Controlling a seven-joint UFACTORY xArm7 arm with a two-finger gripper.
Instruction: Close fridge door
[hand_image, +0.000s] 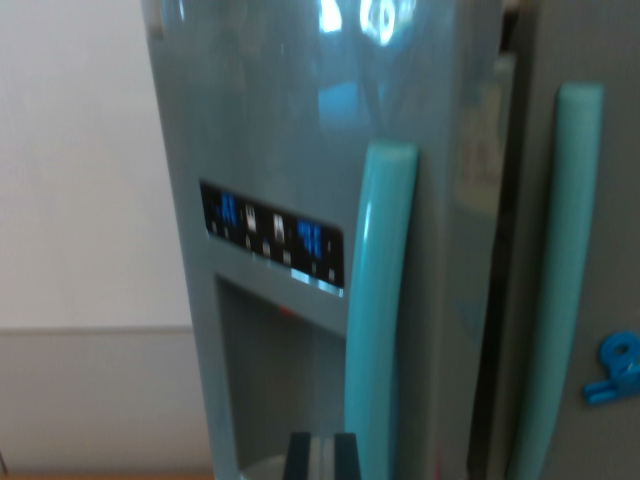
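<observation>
Close-up: a toy-like grey fridge fills the wrist view.
Door: fridge door (290, 150), glossy grey, stands angled toward the camera, apparently ajar; a dark gap shows along its edge toward the wrist view's right.
Handle: teal handle (380, 300) runs upright down the door's edge.
Handling: likely a light, rigid plastic panel on a hinge; its smooth face may slip, so a flat push near the handle side looks surest.
Panel: blue-lit display (272, 235) sits above a dispenser recess (270, 390).
Neighbour: second door (600, 250) with its own teal handle (560, 290) and a blue magnet (615, 368).
Gripper: gripper (322, 458) barely visible at the bottom edge; its opening cannot be told.
</observation>
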